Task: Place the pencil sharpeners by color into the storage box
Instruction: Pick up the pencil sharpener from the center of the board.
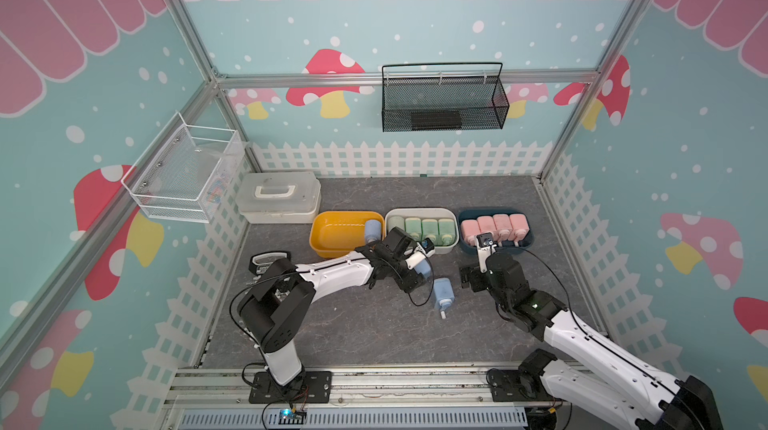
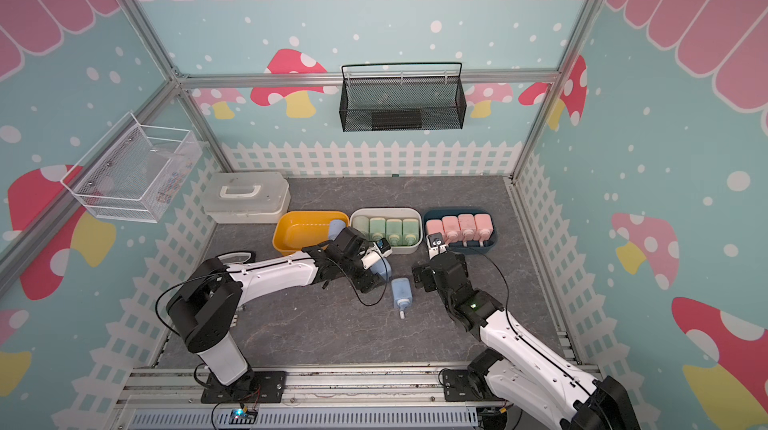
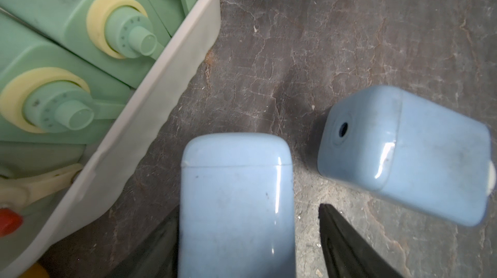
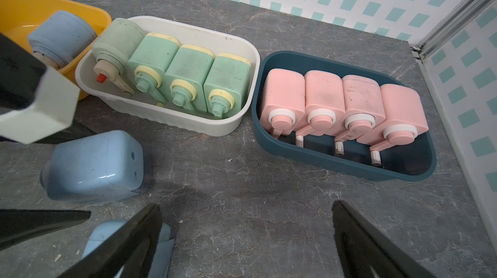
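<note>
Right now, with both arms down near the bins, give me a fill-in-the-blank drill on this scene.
1. The yellow bin holds ___ blue sharpener.
2. The pink sharpeners in the dark blue bin number ___.
3. The left gripper straddles a sharpener coloured ___.
4. Counting that one and the loose one, ___ blue sharpeners are outside the bins.

Missing words: one; four; blue; two

**Grey table (image 1: 374,336), three tubs**

A case (image 1: 278,197) is set back left, with a yellow tub (image 1: 332,234), white tub (image 1: 419,211) and navy tub (image 1: 466,215) lined up beside it. In front are laid a blue sharpener (image 1: 441,291), a second sharpener (image 1: 424,269) and, leftward, a tool (image 1: 266,261).
</note>
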`<state>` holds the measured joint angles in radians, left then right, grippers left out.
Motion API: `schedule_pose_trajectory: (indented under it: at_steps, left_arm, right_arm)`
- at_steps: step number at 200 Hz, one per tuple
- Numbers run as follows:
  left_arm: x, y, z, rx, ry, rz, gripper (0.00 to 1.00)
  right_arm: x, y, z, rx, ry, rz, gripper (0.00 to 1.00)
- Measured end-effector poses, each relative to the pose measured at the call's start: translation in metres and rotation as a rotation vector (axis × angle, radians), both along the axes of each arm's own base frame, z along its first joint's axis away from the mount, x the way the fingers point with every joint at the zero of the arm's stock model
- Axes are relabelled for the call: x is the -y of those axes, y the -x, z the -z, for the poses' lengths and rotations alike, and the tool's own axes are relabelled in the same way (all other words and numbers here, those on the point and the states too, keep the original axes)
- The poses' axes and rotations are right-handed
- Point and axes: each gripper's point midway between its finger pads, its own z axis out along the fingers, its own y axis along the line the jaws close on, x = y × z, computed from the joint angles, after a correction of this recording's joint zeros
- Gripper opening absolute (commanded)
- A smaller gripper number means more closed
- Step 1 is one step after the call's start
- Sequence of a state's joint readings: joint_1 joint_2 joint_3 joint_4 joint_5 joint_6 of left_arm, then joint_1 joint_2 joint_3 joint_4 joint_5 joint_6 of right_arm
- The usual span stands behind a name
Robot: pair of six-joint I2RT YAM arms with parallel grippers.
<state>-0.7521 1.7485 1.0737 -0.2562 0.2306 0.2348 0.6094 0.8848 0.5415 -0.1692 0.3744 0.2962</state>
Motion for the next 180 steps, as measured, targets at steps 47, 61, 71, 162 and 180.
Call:
schedule_pose_trajectory:
  at_steps: [47,61,71,162,180]
  left_arm:
    - [0.0,0.0,0.0,-0.003,0.002,-0.013,0.49]
    - [0.0,-0.001,0.0,-0.003,0.002,-0.014,0.46]
    - [0.0,-0.001,0.0,-0.004,0.002,-0.018,0.43]
    - [-0.004,-0.006,0.0,-0.004,-0.006,-0.074,0.0]
    - [-0.006,-0.007,0.0,-0.003,-0.01,-0.093,0.0]
  right_arm:
    - [0.0,0.0,0.002,-0.006,0.004,0.0,0.99]
    - [0.0,0.0,0.003,-0.009,0.006,0.0,0.99]
    - [0.0,0.0,0.003,-0.01,0.007,0.0,0.99]
    - [-0.003,0.0,0.006,-0.021,0.006,-0.009,0.99]
    - [-0.005,-0.001,0.011,-0.038,0.008,-0.019,0.99]
